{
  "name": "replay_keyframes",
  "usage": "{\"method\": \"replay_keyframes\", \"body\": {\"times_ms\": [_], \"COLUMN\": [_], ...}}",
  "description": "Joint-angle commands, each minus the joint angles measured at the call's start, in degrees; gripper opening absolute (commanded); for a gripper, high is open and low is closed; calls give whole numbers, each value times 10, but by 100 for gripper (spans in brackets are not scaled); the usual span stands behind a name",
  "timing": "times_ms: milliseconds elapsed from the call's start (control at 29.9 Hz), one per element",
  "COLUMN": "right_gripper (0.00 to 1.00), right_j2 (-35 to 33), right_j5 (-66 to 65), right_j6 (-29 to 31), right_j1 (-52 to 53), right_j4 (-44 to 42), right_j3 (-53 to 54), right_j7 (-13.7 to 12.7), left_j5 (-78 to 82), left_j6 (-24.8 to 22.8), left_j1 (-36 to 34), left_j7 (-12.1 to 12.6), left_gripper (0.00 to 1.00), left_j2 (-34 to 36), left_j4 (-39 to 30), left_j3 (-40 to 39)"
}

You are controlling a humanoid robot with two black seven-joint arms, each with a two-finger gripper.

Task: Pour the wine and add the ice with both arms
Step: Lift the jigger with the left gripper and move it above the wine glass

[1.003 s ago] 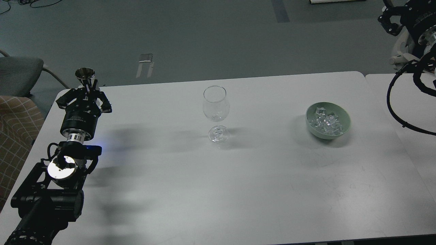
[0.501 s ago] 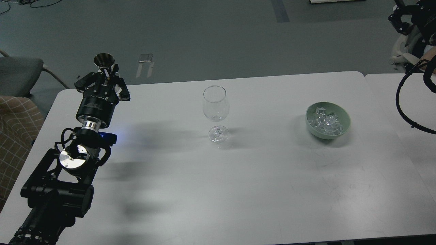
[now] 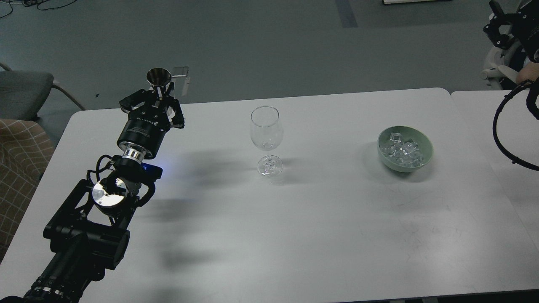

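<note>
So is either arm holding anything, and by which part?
The left end effector grips a small conical metal cup by its narrow lower part. The right end effector appears empty.

**Lab or office test space**

Plain white table (image 3: 294, 235) under the left gripper (image 3: 158, 97), bare grey floor (image 3: 261, 46) beyond it, loose cables (image 3: 38, 4) far back left, a grey chair (image 3: 21, 90) off to its left.
</note>
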Motion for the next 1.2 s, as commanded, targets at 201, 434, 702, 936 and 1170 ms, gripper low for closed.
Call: {"method": "replay_keyframes", "body": {"times_ms": [201, 434, 702, 936, 1170], "right_gripper": [100, 100, 100, 100, 100], "right_j2": [-1, -8, -5, -2, -1], "right_j5": [0, 0, 0, 0, 0], "right_j6": [1, 1, 1, 1, -2], "right_j1": [-3, -17, -22, -22, -22], "right_j4": [-1, -1, -1, 2, 2], "right_j3": [1, 5, 8, 8, 11], "right_j7": [1, 3, 4, 4, 5], "left_j5": [37, 55, 88, 103, 127], "left_j6": [30, 40, 52, 53, 52], "left_j1": [-22, -39, -51, -51, -55], "left_j7": [-2, -3, 1, 1, 1], "left_gripper": [0, 0, 0, 0, 0], "left_j2": [-25, -29, -36, -84, -89], "left_j4": [-35, -34, -35, -35, -27], "left_j3": [20, 20, 24, 69, 69]}}
